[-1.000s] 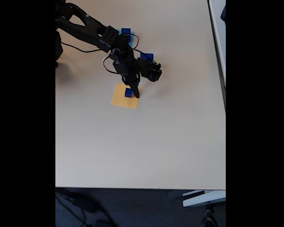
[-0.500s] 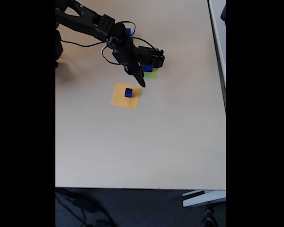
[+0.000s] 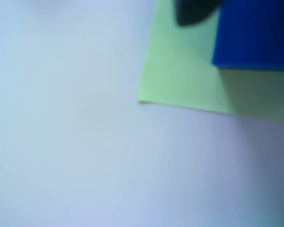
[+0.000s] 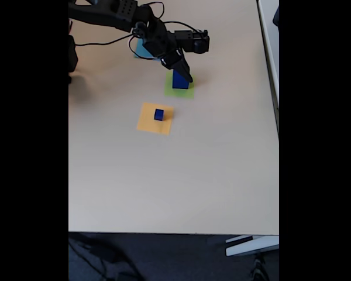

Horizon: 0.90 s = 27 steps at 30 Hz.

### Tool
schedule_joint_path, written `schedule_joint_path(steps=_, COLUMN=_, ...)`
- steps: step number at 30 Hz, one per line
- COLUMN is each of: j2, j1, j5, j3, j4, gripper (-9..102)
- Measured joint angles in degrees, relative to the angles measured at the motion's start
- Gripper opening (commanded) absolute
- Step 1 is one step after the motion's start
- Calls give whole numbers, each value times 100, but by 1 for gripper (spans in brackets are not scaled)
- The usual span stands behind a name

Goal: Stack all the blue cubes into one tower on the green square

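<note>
Hovering pincer point(image 4: 185, 75) over large blue cube point(image 4: 179, 80) on green square point(image 4: 170, 91), jaw state unclear

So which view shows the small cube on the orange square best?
The fixed view: the small cube sits whole on the orange square. The wrist view faces the green square instead.

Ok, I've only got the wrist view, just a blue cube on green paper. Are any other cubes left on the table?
Observer: Yes, one small blue cube sits on an orange square, apart from the green square.
Operator: Which way from the green one?
Observer: In the fixed view, below it and to the left.
Operator: And the hand?
Observer: The hand is right at the top of the big blue cube on the green. I cannot tell whether it is open or shut.
</note>
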Motion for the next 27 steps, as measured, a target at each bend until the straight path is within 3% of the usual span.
schedule_joint_path(steps=17, j2=-290, j1=-905, j5=1441, j3=0, j4=272, gripper=20)
schedule_joint_path(steps=27, j2=-633, j1=-949, j5=1494, j3=-105, j4=413, gripper=20)
